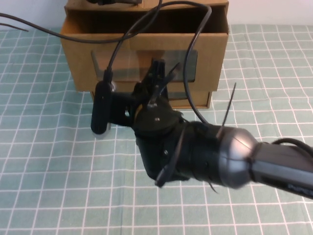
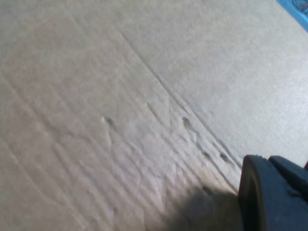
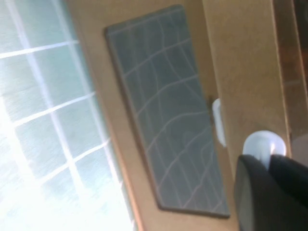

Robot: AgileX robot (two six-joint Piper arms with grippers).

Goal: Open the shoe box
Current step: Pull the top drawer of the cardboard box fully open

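**Right tool clamped at the shoe box's windowed front**

Right tool (image 1: 157,66) sits at the centre of the high view, its arm sweeping in from the lower right, tips pressed up against the front panel of the shoe box (image 1: 210,54). It's clenched, jaws drawn together. In the right wrist view a small white fitting (image 3: 262,144) shines just at those tips, beside the dark window (image 3: 168,110). It may be pinched between them, but that view is too blurred for me to be sure.

Now the box: upper centre of the high view, on the checked table (image 1: 49,171), long axis running left to right across the frame. Its windowed front points toward the lower edge, straight at the right tool. So the box lies directly ahead of that tool, up-frame and touching. A dark gap (image 1: 98,22) shows along the top of the front panel, so I judge the opening has begun but isn't finished.

Left tool (image 2: 272,166) turns up partly at the top edge of the high view and in its own wrist view, hovering very close over plain, creased cardboard, most likely the box itself. Released or clenched? Cannot tell.

The right arm is the one placed to work that front. The coming move hinges on this: the panel faces down-frame, so the pull should come squarely that way, across the box's long axis.
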